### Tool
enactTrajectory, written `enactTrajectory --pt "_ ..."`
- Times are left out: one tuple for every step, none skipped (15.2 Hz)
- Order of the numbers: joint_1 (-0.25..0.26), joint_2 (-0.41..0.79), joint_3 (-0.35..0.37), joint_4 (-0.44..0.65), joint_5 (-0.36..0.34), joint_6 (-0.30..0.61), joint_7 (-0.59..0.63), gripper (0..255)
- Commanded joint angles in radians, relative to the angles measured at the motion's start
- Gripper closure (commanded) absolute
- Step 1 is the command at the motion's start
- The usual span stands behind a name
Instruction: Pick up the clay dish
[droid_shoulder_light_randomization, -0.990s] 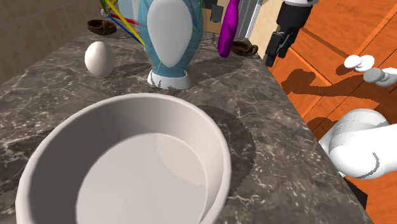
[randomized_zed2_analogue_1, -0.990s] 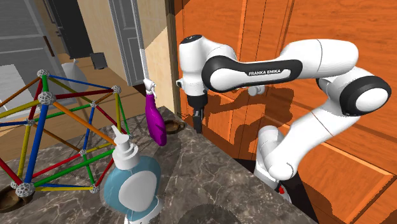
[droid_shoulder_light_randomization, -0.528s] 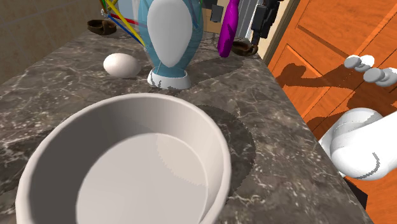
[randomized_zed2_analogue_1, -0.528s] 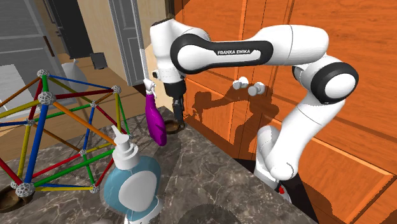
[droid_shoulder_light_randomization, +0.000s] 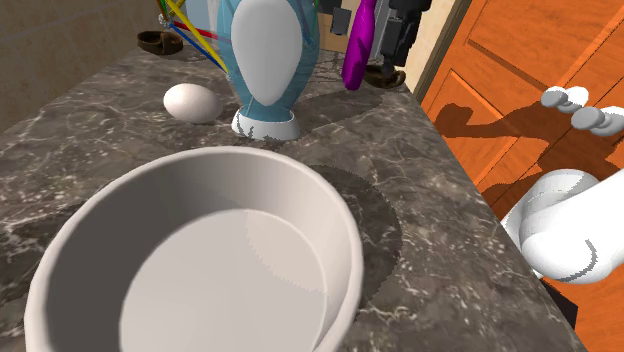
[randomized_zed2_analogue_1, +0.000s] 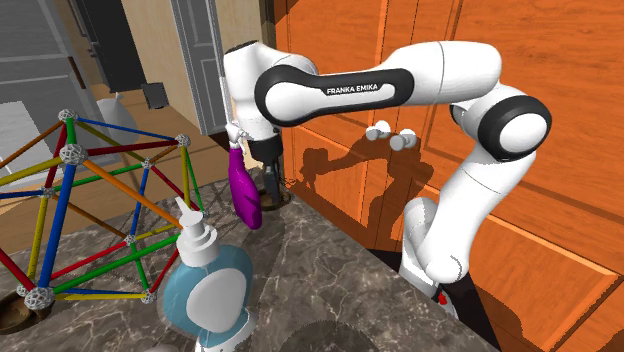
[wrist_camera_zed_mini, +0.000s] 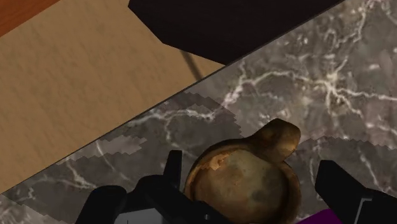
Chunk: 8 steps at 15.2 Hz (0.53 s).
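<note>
Where the dark marble counter (droid_shoulder_light_randomization: 430, 200) runs out at its far corner, beside the orange wooden cabinet (randomized_zed2_analogue_1: 560, 290), the black gripper (wrist_camera_zed_mini: 248, 162) hangs low over the clay dish (wrist_camera_zed_mini: 242, 181), a small, mottled brown bowl with a rounded knob on its rim. Seen from the wrist, the two fingers (wrist_camera_zed_mini: 347, 188) stand well apart with the dish sitting on the stone between them. One fingertip is just beside the rim, and I cannot tell whether it touches; the other is clear of it. Nothing is clasped. Just next to the dish a purple spray bottle (randomized_zed2_analogue_1: 244, 190) stands upright, close by the hand. Nearer along the counter is a blue pump bottle (droid_shoulder_light_randomization: 268, 60) with a white oval face, and a white egg (droid_shoulder_light_randomization: 192, 102) lies on its side to the shoulder view's left of it. Nearest that camera sits a big white bowl (droid_shoulder_light_randomization: 200, 260). A frame of coloured rods (randomized_zed2_analogue_1: 90, 200) with pale ball joints stands behind the pump bottle, and a second small brown dish (randomized_zed2_analogue_1: 15, 312) sits by its foot at the second exterior view's lower left edge. The white arm (randomized_zed2_analogue_1: 370, 85) arches over to the corner. Past the counter edge, the wrist view shows tan floor (wrist_camera_zed_mini: 76, 95) and a black area (wrist_camera_zed_mini: 222, 19).
</note>
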Motion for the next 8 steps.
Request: enactTrajectory --pt "0.000 -0.003 0.000 -0.023 0.000 0.021 0.000 0" --pt "0.000 -0.003 0.000 -0.023 0.000 0.021 0.000 0" --pt "0.000 -0.001 0.000 -0.022 0.000 0.021 0.000 255" --pt "0.000 -0.001 -0.001 -0.021 0.000 0.021 0.000 255" --pt "0.000 -0.002 0.000 -0.021 0.000 0.020 0.000 255" --pt "0.000 -0.002 -0.001 -0.021 0.000 0.020 0.000 255" --pt "0.000 -0.001 -0.001 -0.021 -0.001 0.020 -0.001 255" --pt "-0.001 -0.002 -0.001 -0.022 -0.001 0.020 -0.001 255"
